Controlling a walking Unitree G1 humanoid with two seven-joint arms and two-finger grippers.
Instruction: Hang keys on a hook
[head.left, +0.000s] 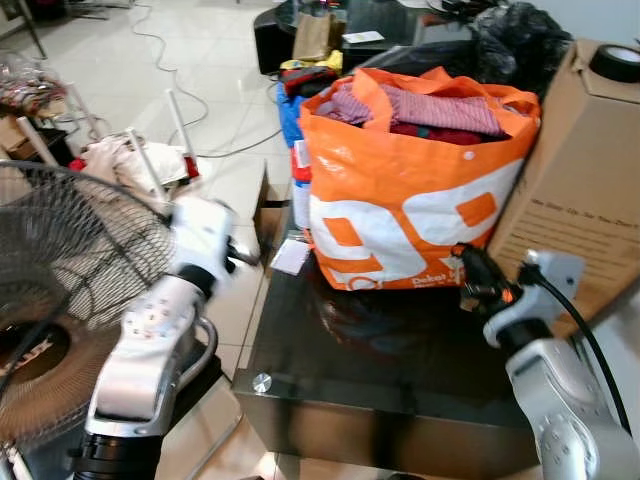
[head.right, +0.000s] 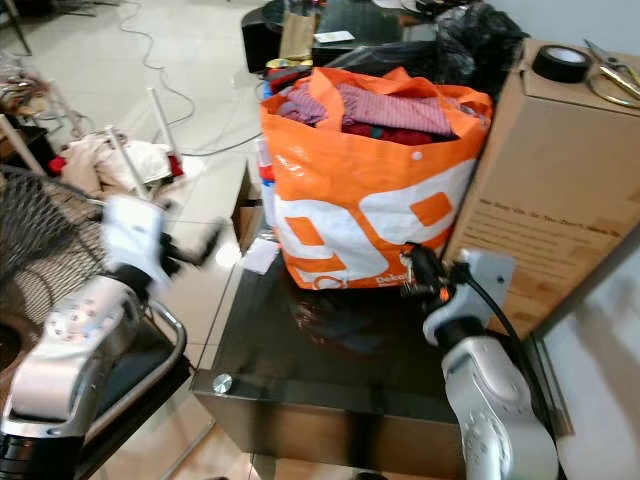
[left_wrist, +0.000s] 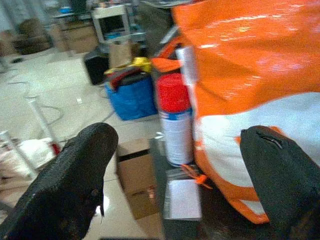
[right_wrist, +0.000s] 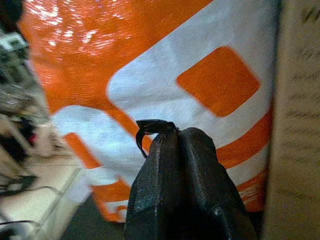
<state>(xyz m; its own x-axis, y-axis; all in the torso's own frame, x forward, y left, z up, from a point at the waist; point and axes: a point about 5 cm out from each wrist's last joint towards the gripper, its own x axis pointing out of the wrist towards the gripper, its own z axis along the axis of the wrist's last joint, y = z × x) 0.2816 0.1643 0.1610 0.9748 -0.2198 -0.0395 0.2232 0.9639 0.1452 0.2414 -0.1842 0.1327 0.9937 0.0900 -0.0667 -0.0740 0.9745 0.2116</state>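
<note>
Keys (head.left: 458, 268) dangling at right claw (right_wrist: 172, 131) tips, clamped shut; left claw (left_wrist: 170, 165) spread wide

Open dark tabletop (head.left: 400, 360) in front of orange bag (head.left: 400, 200); bag flanked closely by cardboard box (head.left: 585, 190) on right, spray can (left_wrist: 175, 125) on left. Fan grille (head.left: 60, 290) crowding left approach.
</note>
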